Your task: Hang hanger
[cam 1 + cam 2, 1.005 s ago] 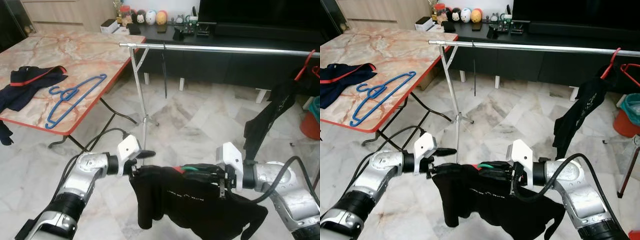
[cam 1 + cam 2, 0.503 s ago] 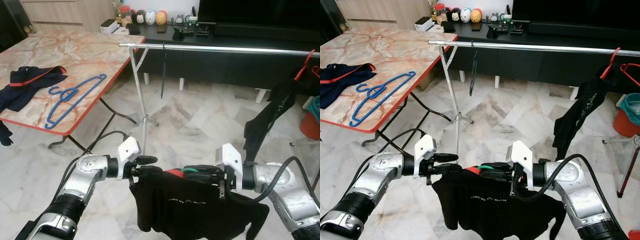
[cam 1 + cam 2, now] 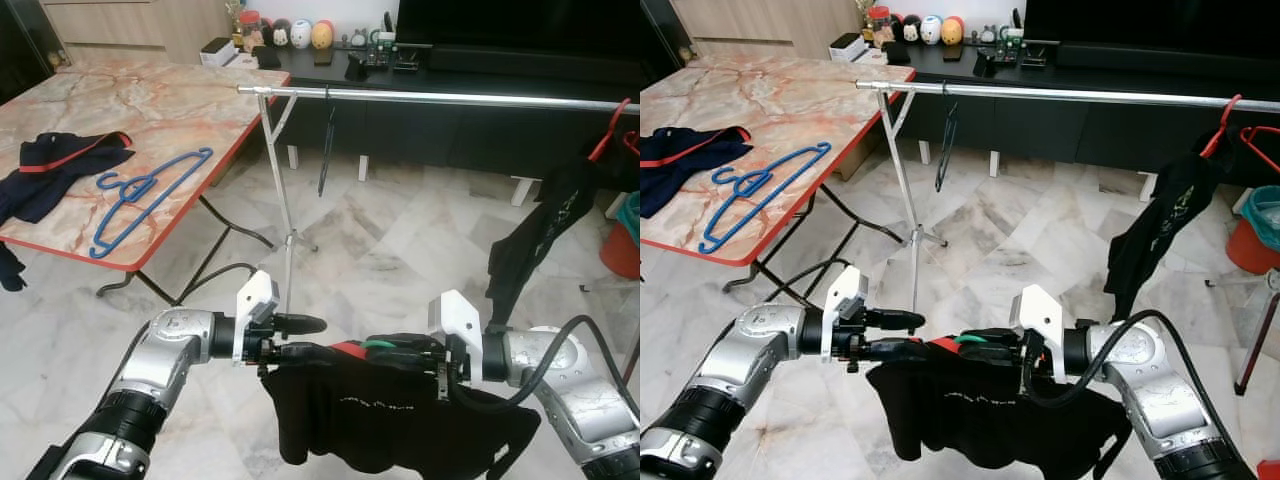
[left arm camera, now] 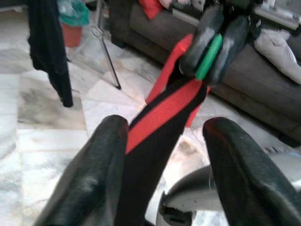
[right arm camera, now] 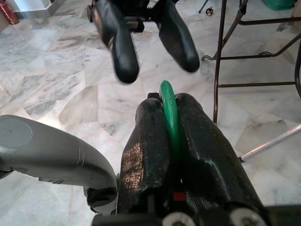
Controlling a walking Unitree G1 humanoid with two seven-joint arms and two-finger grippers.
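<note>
Right gripper (image 5: 171, 113) clamped on green hanger (image 5: 168, 109) carrying black shirt (image 3: 390, 410), low before rail (image 3: 440, 97). Left gripper (image 4: 162, 141) spread open astride red collar band (image 4: 162, 110), wider than before. Bare floor (image 3: 400, 240) under rail.

Table (image 3: 190, 95) left, rail (image 3: 450, 97) ahead, garment (image 3: 400, 415) held by right gripper

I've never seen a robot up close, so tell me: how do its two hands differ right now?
The right hand is shut tight on a green hanger, fingers pressed either side of it. The left hand is spread open, the black garment's red-trimmed edge running between its fingers, one finger beside it. Both have long black fingers, sit low before the robot, and point toward each other, but only the right carries the garment.
</note>
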